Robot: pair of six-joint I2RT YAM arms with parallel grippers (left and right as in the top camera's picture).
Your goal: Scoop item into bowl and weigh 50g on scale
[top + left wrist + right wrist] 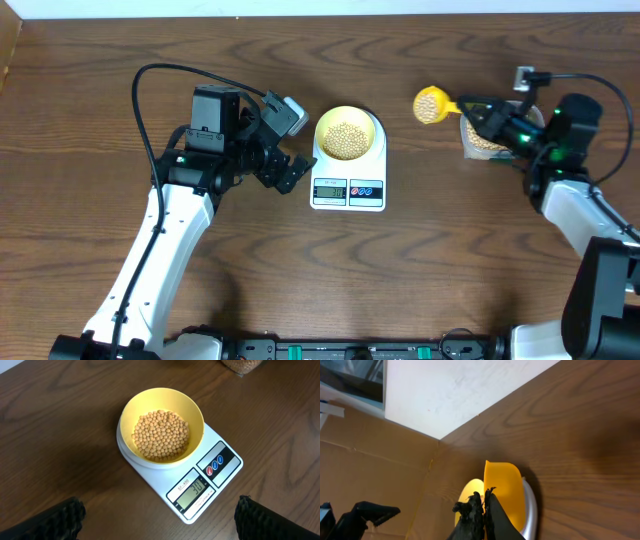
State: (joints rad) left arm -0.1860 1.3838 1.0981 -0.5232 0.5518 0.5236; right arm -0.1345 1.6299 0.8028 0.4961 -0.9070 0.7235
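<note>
A pale-yellow bowl point(348, 133) point(162, 425) stands on the white scale point(348, 190) point(220, 462), holding a layer of tan beans point(348, 138) point(160, 435). The scale's display point(192, 492) reads 30. My left gripper point(282, 168) point(160, 527) hovers open just left of the scale, with nothing between its fingers point(50, 520). My right gripper point(478, 110) point(484, 505) is shut on the handle of a yellow scoop point(432, 104) point(505, 487). The scoop holds beans and hangs over the table, right of the bowl and apart from it.
A clear plastic container point(483, 141) point(242, 365) of beans sits at the right, partly hidden under my right arm. A cable loops behind the left arm point(150, 90). A brown cardboard wall point(375, 470) borders the table's far left.
</note>
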